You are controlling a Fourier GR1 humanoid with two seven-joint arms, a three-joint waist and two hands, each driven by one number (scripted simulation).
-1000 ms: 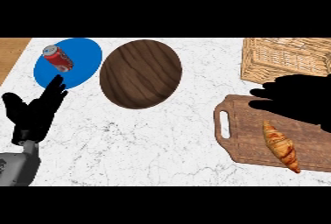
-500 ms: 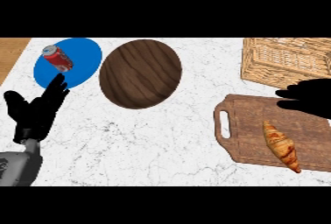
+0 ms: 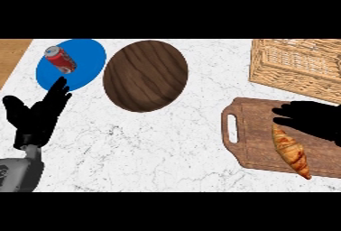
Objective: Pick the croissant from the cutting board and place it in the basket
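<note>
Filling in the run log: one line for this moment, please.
phase: reach | right hand: open, above croissant on cutting board | left hand: open, resting | basket: no croissant

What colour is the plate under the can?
Blue; the plate shows in the head view.

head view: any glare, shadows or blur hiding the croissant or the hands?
Head view: flat, even light, no glare or blur; the golden-brown croissant shows clearly on the brown wooden cutting board, cast shadows barely visible. The black right hand and black left hand read as flat silhouettes, so finger detail is lost.
</note>
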